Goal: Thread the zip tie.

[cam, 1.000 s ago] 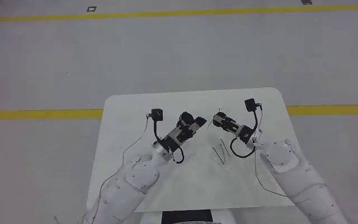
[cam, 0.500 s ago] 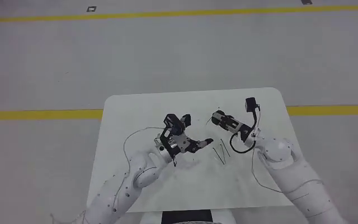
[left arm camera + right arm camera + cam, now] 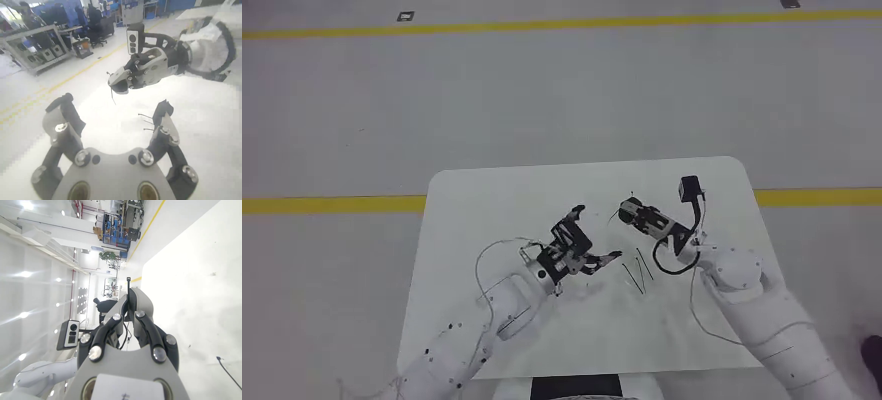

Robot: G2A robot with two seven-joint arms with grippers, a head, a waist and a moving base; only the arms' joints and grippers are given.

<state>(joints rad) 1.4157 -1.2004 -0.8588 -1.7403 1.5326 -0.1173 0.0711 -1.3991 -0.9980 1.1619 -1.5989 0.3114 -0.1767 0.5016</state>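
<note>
While the right gripper (image 3: 129, 300) is clamped on the zip tie (image 3: 128, 285), whose head pokes out past the fingertips and whose tail hangs free above the white table (image 3: 472, 220), our left gripper (image 3: 115, 103) stands spread wide with nothing in it, facing the right one. We judge the step in hand to be catching that loose tail. So we should bring the open jaws in around the thin strap near its tip and close squarely across its flat side. That should leave enough free end to steer into the head. Spare zip ties (image 3: 637, 270) lie on the table between the two arms, and we should steer clear of them.
</note>
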